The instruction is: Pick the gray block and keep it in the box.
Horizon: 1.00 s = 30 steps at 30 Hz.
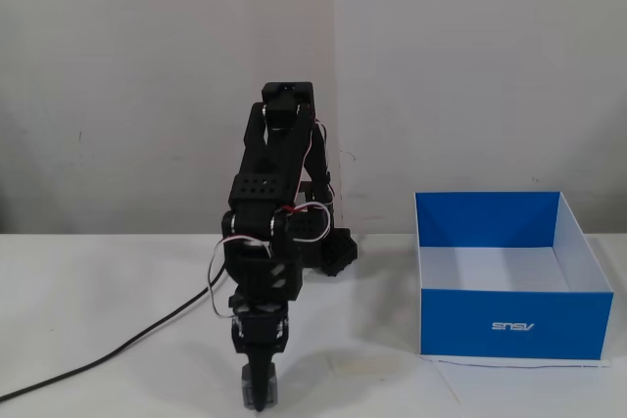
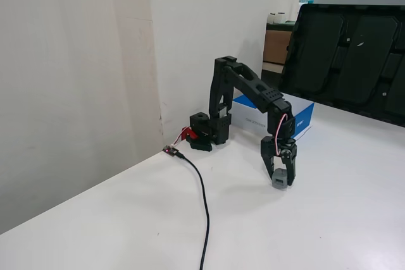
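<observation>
The table (image 1: pixel 98 281) is the biggest thing here: a flat, smooth white top that runs from the near edge back to a plain pale wall (image 1: pixel 147 75). On its right side in a fixed view stands the box (image 1: pixel 509 325), a stiff blue cardboard rectangle with white inner walls, a small white logo on its near face and an open top; in another fixed view the box (image 2: pixel 300 115) sits beyond the arm, well apart from the block.

The arm (image 1: pixel 269 203) is black, hard plastic, jointed, with thin white and red wires looped at the wrist, and a black cable (image 2: pixel 204 207) trails across the table from its base. It reaches down to the near middle of the table.

The gripper (image 2: pixel 279 180) has its two fingers drawn in on either side of the gray block (image 2: pixel 279 181), flanking its opposite flat faces, and seems to have closed onto it. The block sits at table level, though whether it has left the surface is too fine to tell.

The block (image 1: pixel 259 389) is a small gray cube with rounded corners, probably light, rigid plastic. It should neither crush nor deform, but its smooth faces could slip, so squeezing two opposite flat sides near the middle looks the safest hold.
</observation>
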### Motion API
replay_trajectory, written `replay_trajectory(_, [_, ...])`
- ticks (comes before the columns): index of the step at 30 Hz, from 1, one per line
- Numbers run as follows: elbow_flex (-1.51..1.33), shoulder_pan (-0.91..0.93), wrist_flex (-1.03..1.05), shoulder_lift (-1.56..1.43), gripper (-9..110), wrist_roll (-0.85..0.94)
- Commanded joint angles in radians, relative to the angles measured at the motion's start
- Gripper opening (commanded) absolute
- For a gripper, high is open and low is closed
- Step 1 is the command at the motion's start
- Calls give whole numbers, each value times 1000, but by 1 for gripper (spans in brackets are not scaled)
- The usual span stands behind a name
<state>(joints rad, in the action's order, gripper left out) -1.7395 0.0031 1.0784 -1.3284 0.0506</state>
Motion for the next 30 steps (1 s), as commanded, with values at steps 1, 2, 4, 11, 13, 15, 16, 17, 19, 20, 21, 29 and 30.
replay_trajectory(1, [160,-37,89,-150,7,-11])
replay_trajectory(2, [181,-48,110,-164,7,-14])
replay_trajectory(4, [225,-72,153,-186,7,-20])
replay_trajectory(11, [313,-195,241,-287,7,-41])
replay_trajectory(13, [318,-236,255,-318,7,-54])
replay_trajectory(15, [318,-284,268,-348,7,-66])
replay_trajectory(16, [318,-313,273,-365,7,-72])
replay_trajectory(17, [316,-341,275,-380,7,-78])
replay_trajectory(19, [316,-402,282,-408,7,-89])
replay_trajectory(20, [316,-436,285,-422,7,-92])
replay_trajectory(21, [316,-469,288,-437,7,-98])
replay_trajectory(29, [284,-730,290,-523,7,-135])
replay_trajectory(30, [276,-762,291,-529,7,-137])
